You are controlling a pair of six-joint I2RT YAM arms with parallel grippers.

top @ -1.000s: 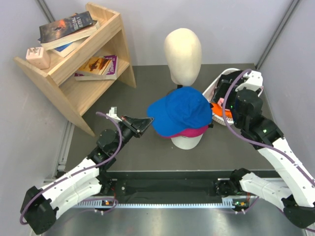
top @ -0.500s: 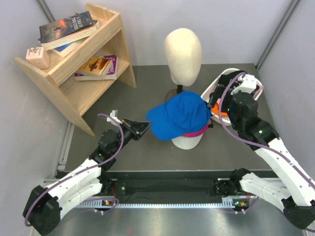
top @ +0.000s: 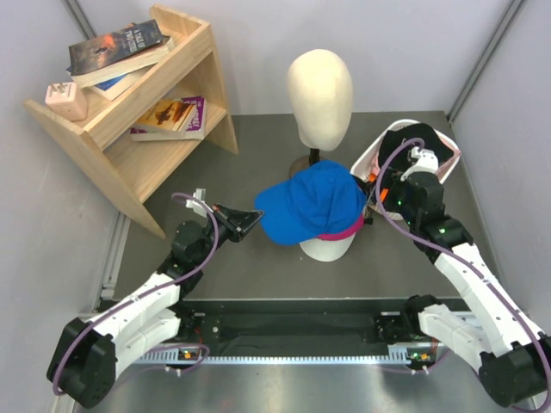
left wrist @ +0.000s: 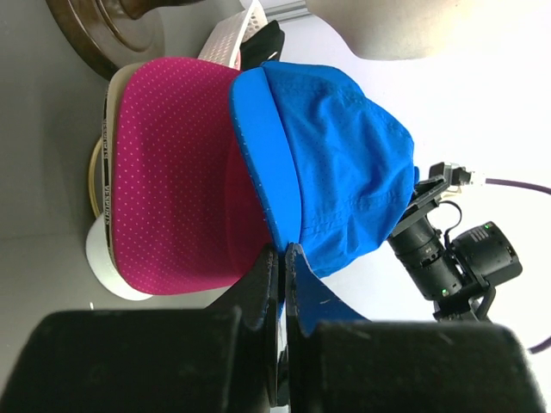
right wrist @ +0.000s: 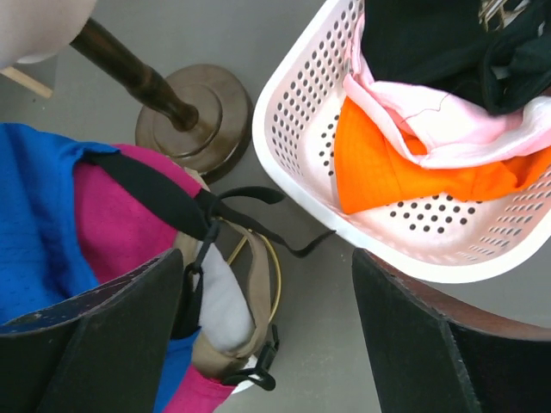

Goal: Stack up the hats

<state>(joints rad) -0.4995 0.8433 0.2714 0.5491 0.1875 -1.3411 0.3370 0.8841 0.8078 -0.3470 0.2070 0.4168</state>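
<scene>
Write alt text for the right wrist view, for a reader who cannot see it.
A white perforated basket at upper right holds an orange hat, a light pink hat and a black hat. At left, a blue cap lies over a magenta cap, near a dark round stand base; the open right gripper frames the bottom.

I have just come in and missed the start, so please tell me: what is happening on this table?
The left arm's fingers are shut on the brim of the blue cap, which lies on top of the magenta cap. The right arm's fingers are open and hold nothing, between those caps and the white basket, where an orange hat and others wait.
</scene>
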